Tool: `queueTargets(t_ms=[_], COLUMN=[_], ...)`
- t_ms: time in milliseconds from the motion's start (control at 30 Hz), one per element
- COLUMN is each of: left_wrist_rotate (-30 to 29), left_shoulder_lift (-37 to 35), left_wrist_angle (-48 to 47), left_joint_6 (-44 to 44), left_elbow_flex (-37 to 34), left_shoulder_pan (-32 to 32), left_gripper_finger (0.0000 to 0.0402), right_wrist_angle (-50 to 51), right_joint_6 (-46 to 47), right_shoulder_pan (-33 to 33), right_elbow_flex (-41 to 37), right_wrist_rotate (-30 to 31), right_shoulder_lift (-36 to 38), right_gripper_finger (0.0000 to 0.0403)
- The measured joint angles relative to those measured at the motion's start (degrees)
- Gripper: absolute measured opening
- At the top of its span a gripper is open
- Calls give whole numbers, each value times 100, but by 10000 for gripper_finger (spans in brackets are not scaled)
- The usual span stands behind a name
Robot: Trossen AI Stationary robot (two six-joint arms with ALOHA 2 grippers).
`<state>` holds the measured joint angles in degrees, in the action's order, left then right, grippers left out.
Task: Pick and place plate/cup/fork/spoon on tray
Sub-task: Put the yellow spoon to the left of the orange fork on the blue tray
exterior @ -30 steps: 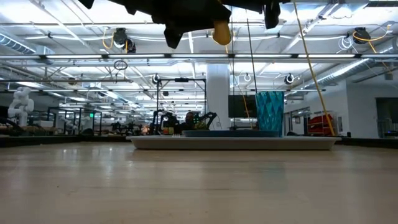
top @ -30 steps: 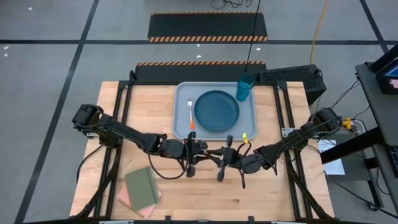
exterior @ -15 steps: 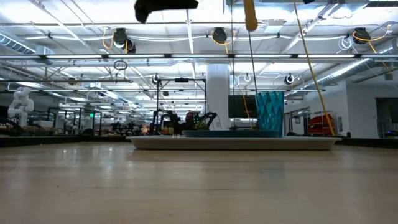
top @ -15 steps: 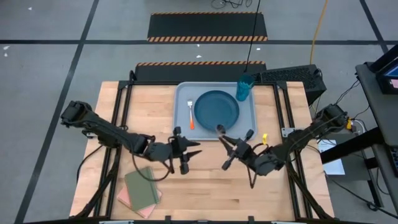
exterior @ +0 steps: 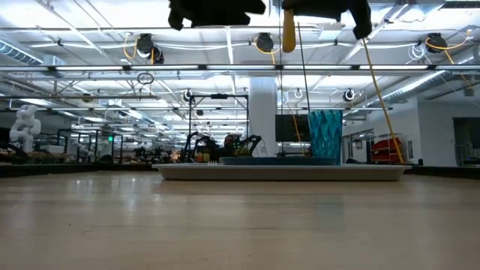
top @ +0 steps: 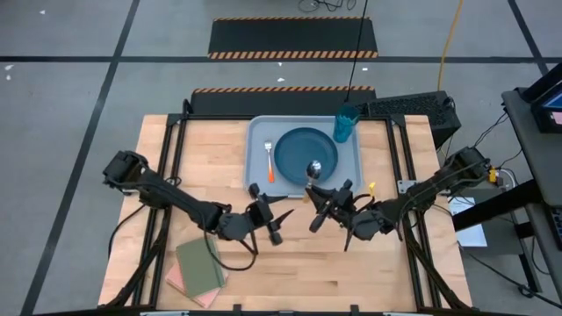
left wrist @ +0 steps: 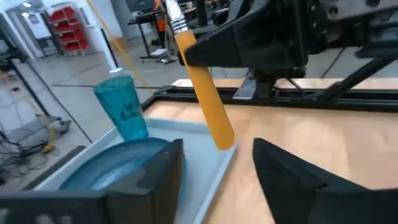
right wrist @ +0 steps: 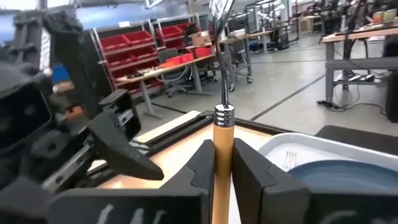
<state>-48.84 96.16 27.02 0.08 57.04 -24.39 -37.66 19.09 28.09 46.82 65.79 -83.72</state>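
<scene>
The grey-blue tray (top: 260, 180) lies at the table's far middle. On it rest the teal plate (top: 299, 149), the fork (top: 270, 163) left of the plate, and the upright cup (top: 345, 125) in the far right corner. My right gripper (top: 321, 204) is near the tray's near edge, shut on the spoon (top: 313, 168). The spoon's bowl shows over the plate's near rim. My left gripper (top: 274, 218) hangs to its left, open and empty, its fingers (left wrist: 292, 174) below the spoon's handle end. My right gripper pinches the spoon's orange handle (right wrist: 222, 146) between its two fingers, just behind the metal collar. The fingers lie across the handle. The spoon is lifted high clear of the table and tilted, bowl (right wrist: 222, 9) up and free handle end (left wrist: 222, 137) hanging lower.
A green notebook (top: 200, 263) lies on a pink one at the table's near left corner. A dark device (top: 408, 107) sits beyond the far right corner. Bare wood (top: 369, 272) stretches between the tray and the near edge.
The two grippers stood close together at the spoon a second ago and have parted. My left gripper has opened and risen a little. My right gripper has carried the spoon toward the tray, and its bowl now shows over the plate's near rim.
</scene>
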Motion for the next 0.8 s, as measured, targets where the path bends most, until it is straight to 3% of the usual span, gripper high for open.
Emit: queueTargets(t_ms=[133,267,500,800], left_wrist_rotate=[-50,-29,148,812], left_shoulder_lift=[204,486,816,895], left_wrist_angle=[80,340,1018,1261], left_joint_6=[-57,-212,384,89], left_elbow_flex=[89,83,80,82], left_shoulder_pan=[113,257,431,765], left_gripper_finger=[252,279,269,239], right_wrist_angle=[-540,-1020,-1188,-1217], right_joint_6=[34,165,272,259], right_shoulder_pan=[-40,-128,-229,-275], right_elbow_flex=[-252,-459,-585,-585], right_wrist_rotate=[-13,-213,-447,-446], right_shoulder_lift=[2,2,2,2], right_gripper_finger=[26,23,23,24])
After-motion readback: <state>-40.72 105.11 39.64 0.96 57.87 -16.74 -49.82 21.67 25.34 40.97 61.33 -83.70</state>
